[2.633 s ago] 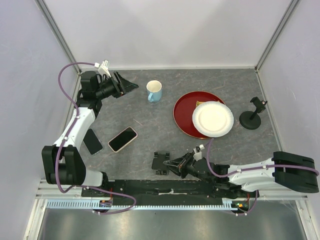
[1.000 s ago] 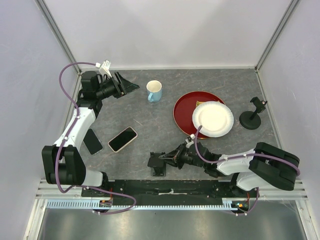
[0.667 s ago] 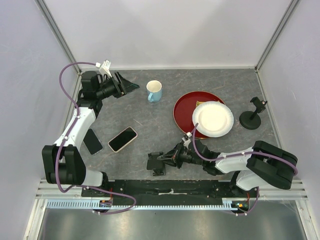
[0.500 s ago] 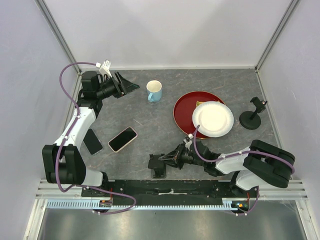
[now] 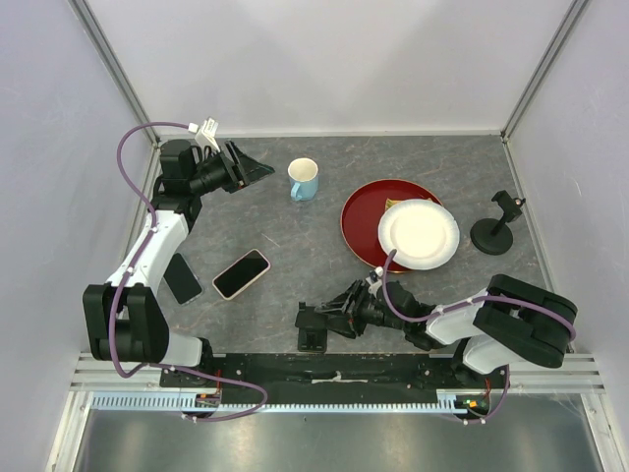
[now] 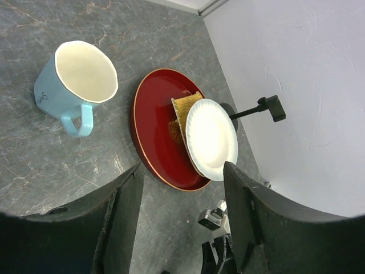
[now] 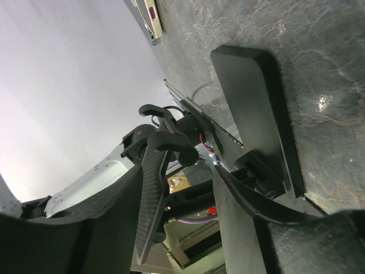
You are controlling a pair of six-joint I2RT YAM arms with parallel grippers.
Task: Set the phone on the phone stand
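Readying the phone stand [image 5: 311, 326] at the near edge: right fingers [image 7: 151, 194] spread beside it, gripping nothing. Next, the left fingers [image 6: 120, 222], wide and empty, should fetch the phone [image 5: 242, 273].

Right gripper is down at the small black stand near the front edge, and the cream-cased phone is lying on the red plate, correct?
No. The phone lies on the bare table, left of the stand, not on the red plate; the top view shows it. The right gripper is down at the stand near the front edge.
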